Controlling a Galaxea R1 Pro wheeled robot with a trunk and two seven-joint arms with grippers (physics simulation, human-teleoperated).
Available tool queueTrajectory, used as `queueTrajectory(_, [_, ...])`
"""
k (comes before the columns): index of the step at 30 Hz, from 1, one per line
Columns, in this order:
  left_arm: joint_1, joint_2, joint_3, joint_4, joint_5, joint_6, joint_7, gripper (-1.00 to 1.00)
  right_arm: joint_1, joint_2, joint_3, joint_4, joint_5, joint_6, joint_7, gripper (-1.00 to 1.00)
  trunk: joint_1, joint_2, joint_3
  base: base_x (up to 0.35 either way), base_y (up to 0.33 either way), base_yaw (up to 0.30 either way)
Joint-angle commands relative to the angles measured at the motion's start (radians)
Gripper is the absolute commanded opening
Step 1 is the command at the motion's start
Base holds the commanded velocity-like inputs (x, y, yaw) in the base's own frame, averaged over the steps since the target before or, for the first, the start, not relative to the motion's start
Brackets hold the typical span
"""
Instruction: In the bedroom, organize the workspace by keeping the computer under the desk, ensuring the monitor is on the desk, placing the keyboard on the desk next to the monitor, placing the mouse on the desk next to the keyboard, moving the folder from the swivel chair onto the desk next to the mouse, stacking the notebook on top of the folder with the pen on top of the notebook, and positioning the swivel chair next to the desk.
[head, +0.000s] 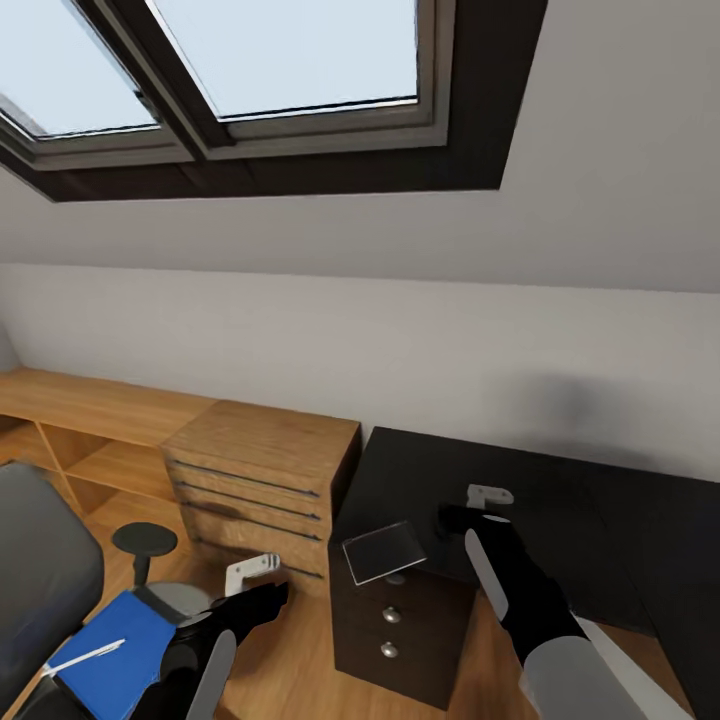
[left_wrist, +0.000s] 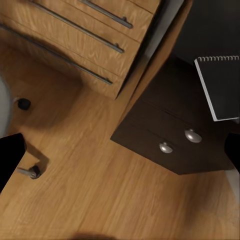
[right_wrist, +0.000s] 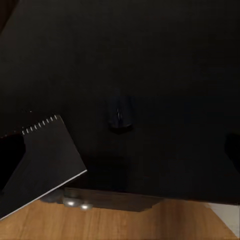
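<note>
Right gripper (head: 470, 520) hangs over the desk (head: 560, 500) beside the notebook (head: 383, 551); grip unclear. Descend squarely onto the notebook's overhanging edge.

Glossy black bench (head: 560, 500), smooth and faintly reflective. Light-grained wooden drawer unit (head: 262, 470) with slim metal bar handles. Dark wood-look drawer pedestal (left_wrist: 165, 135) with polished metal knobs. Grey cloth-upholstered swivel chair (head: 40, 580). Smooth bright blue folder (head: 115, 655). Wire-bound dark notebook (left_wrist: 220, 85), sheeny cover.
</note>
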Motion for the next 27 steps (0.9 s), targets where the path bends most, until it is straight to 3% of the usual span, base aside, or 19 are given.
queueTrajectory(1, [-0.001, 0.0, -0.001, -0.001, 0.011, 0.004, 0.009, 1.0, -0.001, 0.0, 0.003, -0.001, -0.011, 0.003, -0.009, 1.0, 0.001, -0.002, -0.002, 0.339, 0.0, 0.004])
queueTrajectory(17, [-0.001, 0.0, -0.001, -0.001, 0.011, 0.003, 0.009, 1.0, 0.002, -0.003, 0.006, 0.014, 0.015, 0.001, -0.009, 1.0, 0.001, -0.002, -0.002, 0.334, 0.0, 0.001])
queueTrajectory(18, [-0.001, 0.0, -0.001, -0.001, 0.011, 0.004, 0.009, 1.0, 0.002, -0.003, 0.012, 0.029, 0.016, 0.001, -0.009, 1.0, 0.001, -0.002, -0.002, 0.187, 0.0, 0.0])
queueTrajectory(19, [-0.001, 0.0, -0.001, -0.001, 0.01, 0.005, 0.009, 1.0, 0.001, -0.002, 0.053, 0.106, 0.019, -0.004, -0.008, 1.0, 0.001, -0.002, -0.002, 0.049, 0.0, 0.0])
queueTrajectory(22, [-0.001, 0.0, -0.001, -0.001, 0.01, 0.005, 0.009, 1.0, 0.0, -0.002, 0.083, 0.15, 0.021, -0.041, -0.008, 1.0, 0.001, -0.002, -0.002, 0.022, 0.0, 0.0])
queueTrajectory(27, [-0.001, 0.0, -0.001, -0.002, 0.012, 0.005, 0.009, 1.0, -0.004, -0.004, 0.091, 0.207, 0.022, -0.057, -0.008, 1.0, 0.001, -0.002, -0.002, 0.005, 0.0, 0.0])
